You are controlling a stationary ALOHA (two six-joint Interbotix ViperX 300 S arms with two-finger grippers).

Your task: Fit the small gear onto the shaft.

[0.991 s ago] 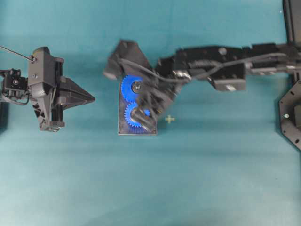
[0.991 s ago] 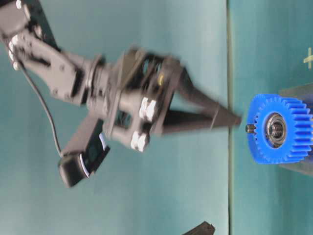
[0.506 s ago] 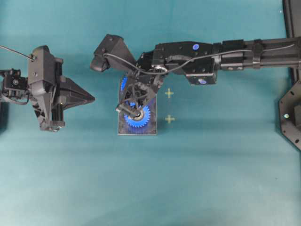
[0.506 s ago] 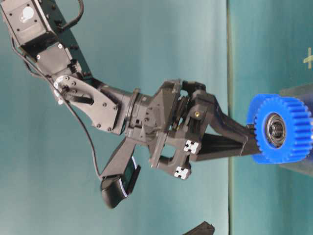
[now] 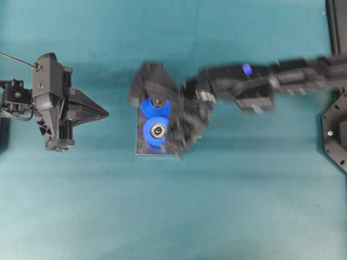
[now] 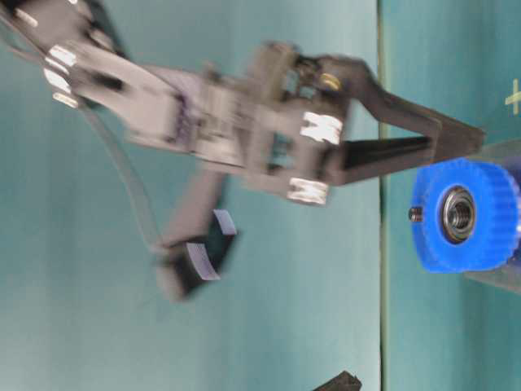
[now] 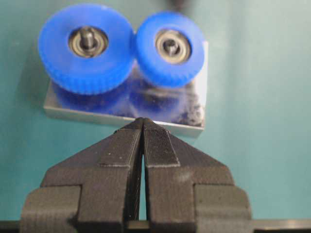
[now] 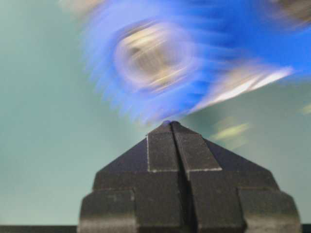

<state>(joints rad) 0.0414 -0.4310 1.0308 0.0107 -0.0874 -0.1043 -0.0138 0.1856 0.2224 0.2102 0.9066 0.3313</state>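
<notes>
Right pincer (image 6: 456, 134) shut, empty, above teal table (image 5: 244, 206).

Even, bright light falls on the teal counter (image 5: 162, 216), with soft shadows under the arms. The right arm (image 5: 255, 86) is smeared by motion blur in both exterior views, and the right wrist view streaks the blue gear (image 8: 160, 63) badly. The left wrist view is sharp.

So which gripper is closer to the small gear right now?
Right. The right gripper, shut, sits just beside the small gear at the plate's edge. The left gripper, also shut, stays off to the gear's left with open table between them.
</notes>
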